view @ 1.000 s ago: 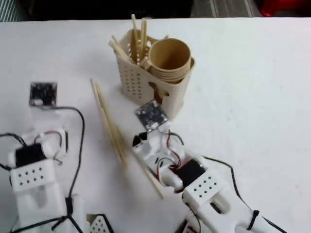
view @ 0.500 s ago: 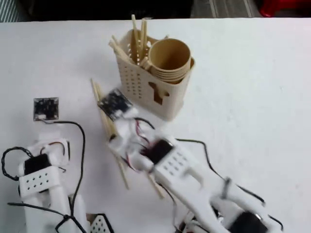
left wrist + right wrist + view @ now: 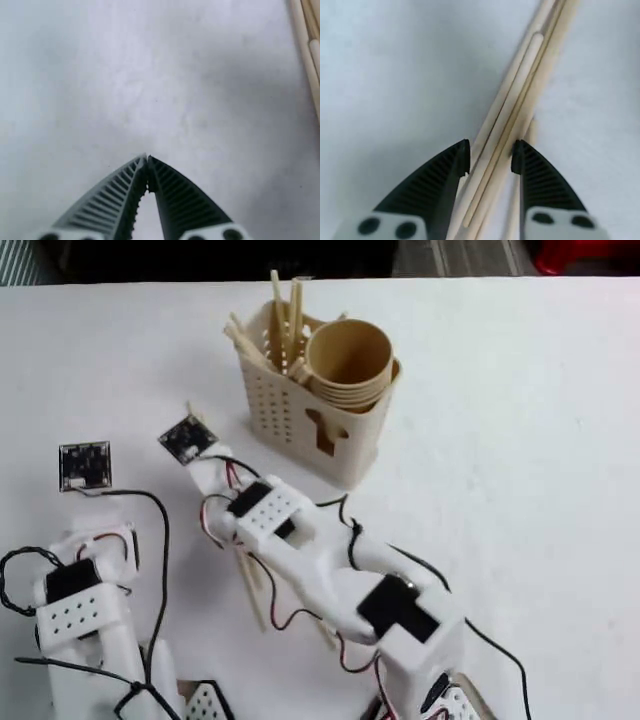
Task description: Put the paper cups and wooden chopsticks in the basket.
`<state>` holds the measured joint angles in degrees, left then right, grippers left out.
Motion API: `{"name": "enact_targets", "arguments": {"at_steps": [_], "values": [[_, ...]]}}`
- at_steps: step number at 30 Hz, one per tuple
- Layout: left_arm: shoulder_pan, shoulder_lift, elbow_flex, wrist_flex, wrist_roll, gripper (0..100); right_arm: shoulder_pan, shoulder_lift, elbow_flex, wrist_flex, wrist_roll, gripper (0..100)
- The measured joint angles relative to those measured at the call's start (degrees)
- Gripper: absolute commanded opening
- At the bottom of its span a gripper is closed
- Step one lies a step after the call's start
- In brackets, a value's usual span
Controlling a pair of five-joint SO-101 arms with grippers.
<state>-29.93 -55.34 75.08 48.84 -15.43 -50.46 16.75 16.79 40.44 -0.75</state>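
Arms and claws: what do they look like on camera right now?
The left arm and right arm are white plastic with black motors, perforated panels and black and red cables. The left claw and right claw have dark, ribbed, tapering fingers.

No readable text, label, brand, number or sign anywhere. On the front wall of the cream perforated plastic basket point(image 3: 275, 415), just a keyhole-like cut-out, not a character. On the small black square board point(image 3: 186, 439) down and left of the basket, and on the second black square board point(image 3: 84, 464) farther left of the basket, only speckled marks, too small to read.
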Motion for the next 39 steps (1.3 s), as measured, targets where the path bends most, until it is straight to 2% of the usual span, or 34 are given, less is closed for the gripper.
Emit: {"name": "enact_targets", "arguments": {"at_steps": [5,7,16,29,32,39], "values": [[0.0,0.0,0.1,0.0,0.0,2,0.5,1.6,-1.1,0.4,0.2,0.9],[0.0,0.0,0.1,0.0,0.0,2,0.8,1.8,-1.5,0.8,0.2,3.4],[0.0,0.0,0.1,0.0,0.0,2,3.4,1.8,-1.8,5.0,0.2,2.1],[0.0,0.0,0.1,0.0,0.0,2,2.9,1.7,-2.1,6.4,0.2,1.8],[0.0,0.0,0.1,0.0,0.0,2,2.9,1.7,-2.4,7.6,2.5,1.8],[0.0,0.0,0.1,0.0,0.0,2,4.7,-7.5,-0.4,15.4,4.9,1.7]]}}
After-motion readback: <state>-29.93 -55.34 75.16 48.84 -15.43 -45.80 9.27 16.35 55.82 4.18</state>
